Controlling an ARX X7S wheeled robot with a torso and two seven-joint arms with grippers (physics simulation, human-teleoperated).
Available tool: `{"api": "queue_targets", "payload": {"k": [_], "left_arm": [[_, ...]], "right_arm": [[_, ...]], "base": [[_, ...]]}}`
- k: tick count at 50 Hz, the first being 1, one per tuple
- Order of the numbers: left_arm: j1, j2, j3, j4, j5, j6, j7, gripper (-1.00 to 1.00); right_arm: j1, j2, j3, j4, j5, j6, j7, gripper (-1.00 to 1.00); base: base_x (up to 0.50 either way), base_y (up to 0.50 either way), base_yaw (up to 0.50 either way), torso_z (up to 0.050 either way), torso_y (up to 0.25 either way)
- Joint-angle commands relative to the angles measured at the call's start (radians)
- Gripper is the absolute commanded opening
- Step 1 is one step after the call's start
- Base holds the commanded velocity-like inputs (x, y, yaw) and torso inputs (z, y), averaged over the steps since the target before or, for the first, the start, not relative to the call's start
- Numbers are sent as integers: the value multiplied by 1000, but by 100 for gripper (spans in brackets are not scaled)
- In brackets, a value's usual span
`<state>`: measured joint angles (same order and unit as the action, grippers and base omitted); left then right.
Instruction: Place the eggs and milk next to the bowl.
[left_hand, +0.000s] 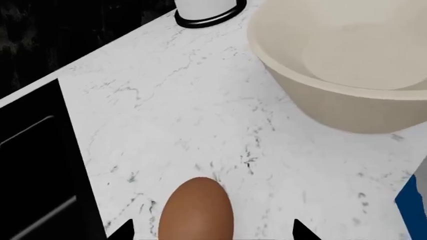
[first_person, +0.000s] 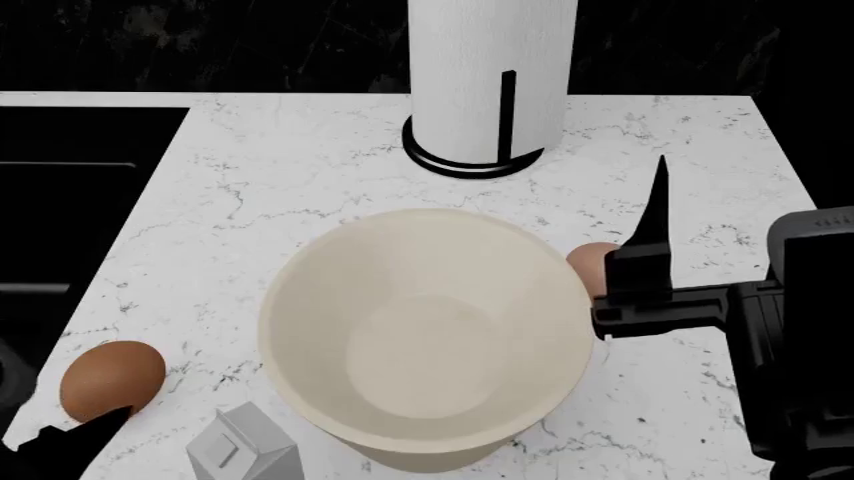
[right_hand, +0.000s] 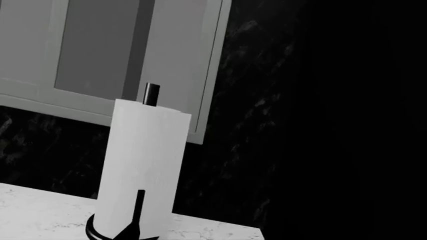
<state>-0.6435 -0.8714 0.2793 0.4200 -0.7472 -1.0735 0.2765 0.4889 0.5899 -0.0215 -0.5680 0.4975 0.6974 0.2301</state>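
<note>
Milk carton (first_person: 244, 447), half cropped out

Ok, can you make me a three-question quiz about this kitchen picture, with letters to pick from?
1. Where is the small grey gable-top milk carton?
A. inside the bowl
B. on the white marble counter beside the bowl
C. behind the paper towels

2. How many eggs can you see?
A. one
B. two
C. four

3. What is in the big round cream-beige bowl?
A. nothing
B. an egg
C. milk

Answers: 1 B, the carton stands on the counter by the bowl's near left side. 2 B, a reddish-brown egg lies left of the bowl and a paler tan-pink egg peeks out at its right. 3 A, its smooth inside shows bare.
</note>
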Motion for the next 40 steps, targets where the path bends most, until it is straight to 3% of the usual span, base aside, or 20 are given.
{"api": "queue_targets", "payload": {"k": [1, 40], "left_arm": [[-3, 36, 15, -29, 43, 7, 28, 100], [-54, 108, 149, -202, 151, 113, 84, 100]], "right_arm": [[-4, -19, 26, -9, -15, 6, -14, 100], [-4, -13, 24, -4, -13, 5, -7, 100]], "base": [[0, 0, 0, 0, 0], [0, 0, 0, 0, 0]]}}
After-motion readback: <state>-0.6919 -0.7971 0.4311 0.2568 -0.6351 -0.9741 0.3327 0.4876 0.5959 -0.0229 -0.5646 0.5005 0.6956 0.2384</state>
